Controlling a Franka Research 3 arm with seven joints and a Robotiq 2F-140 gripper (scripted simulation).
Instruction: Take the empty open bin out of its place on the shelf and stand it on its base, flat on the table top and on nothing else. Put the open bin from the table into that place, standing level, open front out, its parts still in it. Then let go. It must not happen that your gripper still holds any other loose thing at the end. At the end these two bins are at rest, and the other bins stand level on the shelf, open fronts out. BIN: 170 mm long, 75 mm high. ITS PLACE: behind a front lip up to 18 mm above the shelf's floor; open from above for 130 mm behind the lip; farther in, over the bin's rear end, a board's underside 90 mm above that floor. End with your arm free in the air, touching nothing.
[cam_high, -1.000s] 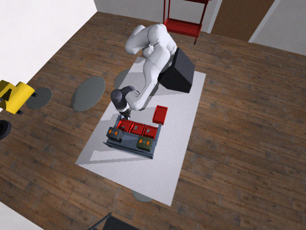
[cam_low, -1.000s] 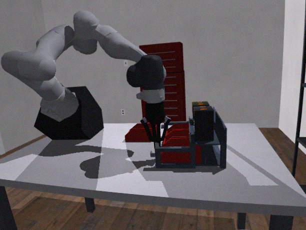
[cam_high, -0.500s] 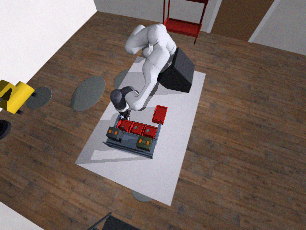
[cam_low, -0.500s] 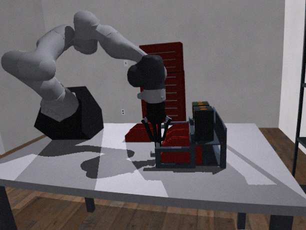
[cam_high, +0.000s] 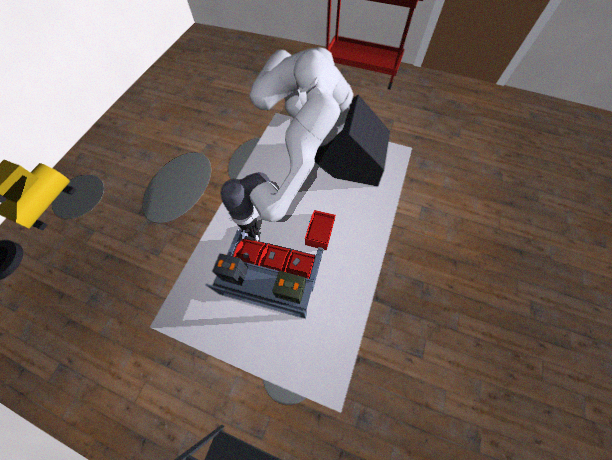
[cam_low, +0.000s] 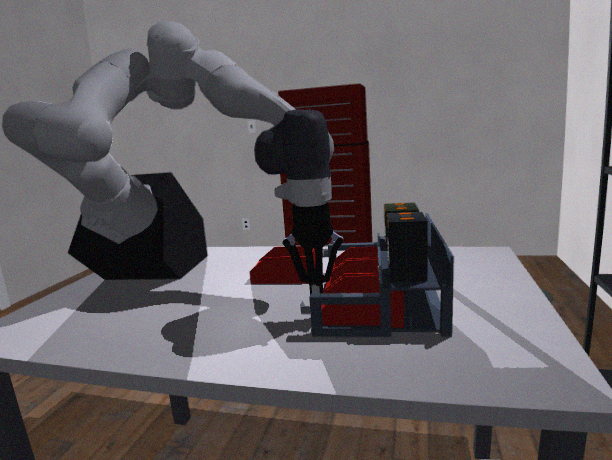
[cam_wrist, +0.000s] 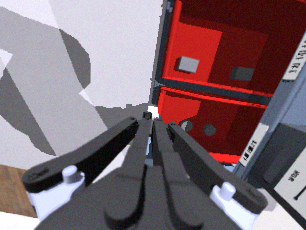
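Observation:
A dark grey shelf (cam_high: 260, 296) (cam_low: 350, 301) stands on the white table (cam_high: 300, 350) (cam_low: 250, 370). Three red open bins sit side by side in it, each with small grey parts: the left (cam_high: 249, 250) (cam_wrist: 220, 115), the middle (cam_high: 275, 257) (cam_wrist: 200, 50) and the right (cam_high: 300, 263). A fourth red bin (cam_high: 320, 229) (cam_low: 272, 265) stands on the table beside the shelf's right end and looks empty. My gripper (cam_high: 248, 234) (cam_low: 315, 287) (cam_wrist: 151, 110) is shut with nothing in it. It points down, with its tips at the front lip of the left bin's place.
Two dark boxes with orange marks (cam_high: 230, 267) (cam_high: 290, 286) (cam_low: 407, 245) stand on the shelf's top board. The robot's black base (cam_high: 357, 145) (cam_low: 145, 235) sits at the table's far end. A red cabinet (cam_low: 345, 150) stands behind the table.

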